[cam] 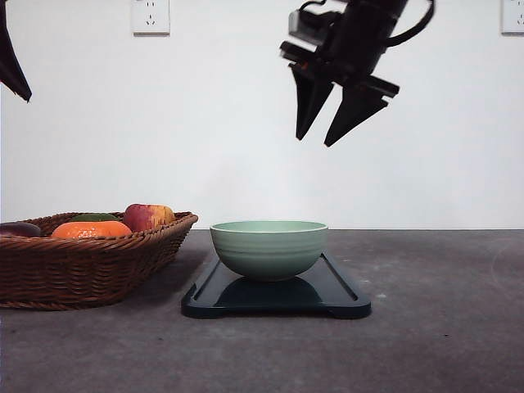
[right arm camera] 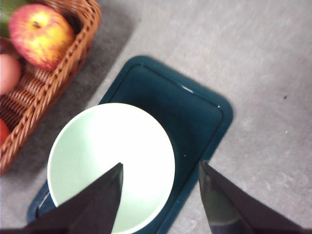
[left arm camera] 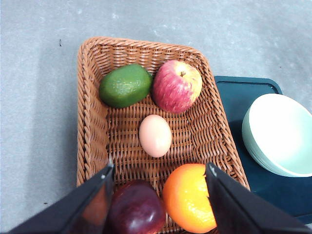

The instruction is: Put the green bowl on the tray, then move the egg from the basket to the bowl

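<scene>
The egg (left arm camera: 155, 135) lies on the woven floor of the basket (left arm camera: 92, 117), near its middle and clear of its neighbours: an avocado-like green fruit (left arm camera: 126, 85) and a red-yellow apple (left arm camera: 177, 86) sit toward one end, an orange (left arm camera: 189, 197) and a dark purple fruit (left arm camera: 136, 209) toward the other. The green bowl (cam: 268, 247) already stands upright and empty on the tray (cam: 340, 299), which sits just beside the basket on the grey table (cam: 442, 327), so by my reading the first step is done and the egg transfer is the step in hand. The left gripper (left arm camera: 158, 195) hangs above the basket with its jaws spread wide and nothing between them; in the left wrist view the egg sits on the gap between the fingers but farther into the basket. The right gripper (cam: 329, 115) hovers high above the bowl, jaws apart and empty. The next move likely calls for the left arm to shift along the basket until the egg is centred between the fingers, drop without nudging the orange or the purple fruit, and close gently, since the shell is smooth, round and apt to slip or roll. No brand, label or readable writing appears anywhere; the wall carries only plain white power sockets (cam: 151, 16).
</scene>
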You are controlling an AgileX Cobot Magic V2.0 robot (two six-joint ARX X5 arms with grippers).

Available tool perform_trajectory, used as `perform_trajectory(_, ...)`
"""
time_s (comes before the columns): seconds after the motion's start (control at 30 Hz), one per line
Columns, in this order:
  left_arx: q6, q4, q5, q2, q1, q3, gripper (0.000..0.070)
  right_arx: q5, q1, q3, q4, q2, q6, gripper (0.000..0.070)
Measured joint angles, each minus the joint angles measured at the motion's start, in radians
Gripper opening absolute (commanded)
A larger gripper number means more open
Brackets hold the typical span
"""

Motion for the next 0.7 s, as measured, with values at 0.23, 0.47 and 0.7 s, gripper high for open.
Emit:
perform_trajectory(0.23, 0.0, -0.001, 0.0, 0.0, 0.0, 0.0, 0.0375, -0.053, -0.025, -0.397, 0.266, -0.268, -0.006, 0.0274)
perform_trajectory(0.47, 0.0, -0.001, 0.0, 0.0, 0.0, 0.0, 0.0375, -0.055, -0.071, -0.719, 0.343, -0.543, -0.012, 0.0271)
perform_trajectory(0.7, 0.0, -0.007, 0.0, 0.0, -0.01, 0.0, 0.0376, -0.057, -0.116, -0.92, 0.336, -0.809, -0.019, 0.0269)
